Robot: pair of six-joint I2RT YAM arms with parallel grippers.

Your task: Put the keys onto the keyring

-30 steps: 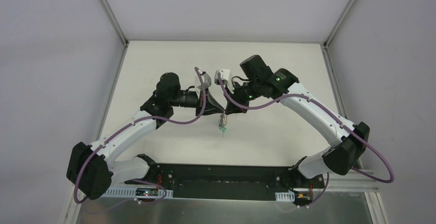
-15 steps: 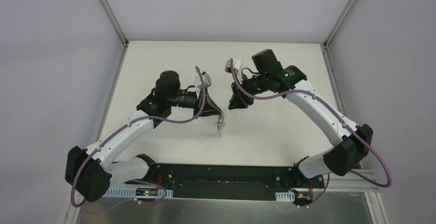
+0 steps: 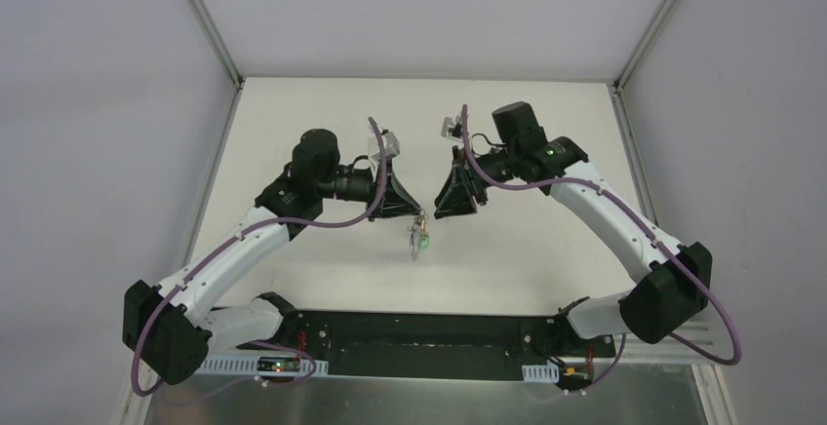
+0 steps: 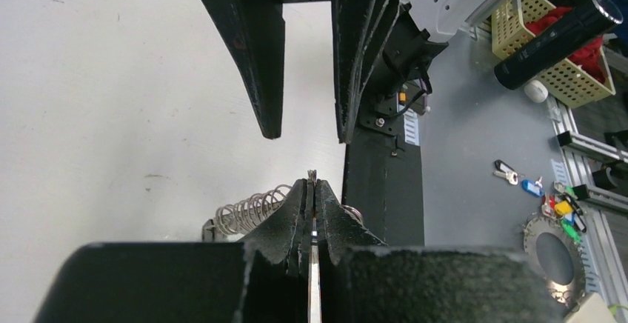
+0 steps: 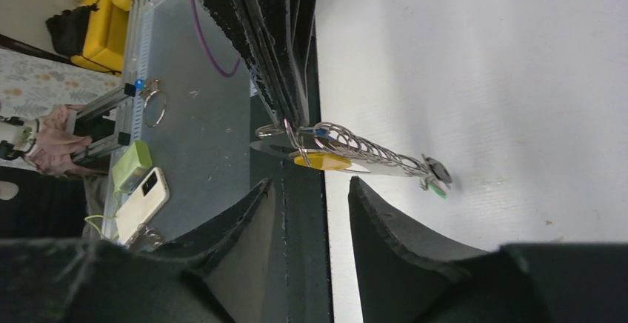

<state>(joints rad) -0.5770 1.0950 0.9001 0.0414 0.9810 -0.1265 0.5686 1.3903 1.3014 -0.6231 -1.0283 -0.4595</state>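
Both arms are reaching in over the middle of the white table [image 3: 322, 123], wrists angled toward each other, tips near but apart. The left gripper [image 3: 417, 214] is clamping fully shut on the keyring [image 3: 420, 230]. In the left wrist view its two pads are pressing together on a thin strip of silver metal, with no gap showing between them [image 4: 312, 193]. The keyring is hanging below those fingertips, above the table's centre and somewhat toward the near edge. In the right wrist view its silver loop [image 5: 290, 135] is sitting right at the left gripper's tip [image 5: 298, 112]. A tight wire coil [image 5: 363, 151] is trailing away from the loop. The yellow-orange key [image 5: 318, 161] is lying against the loop just beside the coil's start, and a small blue piece is showing next to it. A green key [image 5: 437, 187] is dangling at the coil's far end, casting a shadow on the table. It is not touching the surface. The right gripper [image 3: 445, 211] is standing open, its fingers parted with nothing between them [image 5: 315, 190]. It is facing the keyring from just beside it without touching. In the left wrist view the same open fingers are hanging above the closed left pads [image 4: 307, 136]. Off the table, a black torch [image 4: 559, 38] is standing in front of a yellow basket [image 4: 574, 82].
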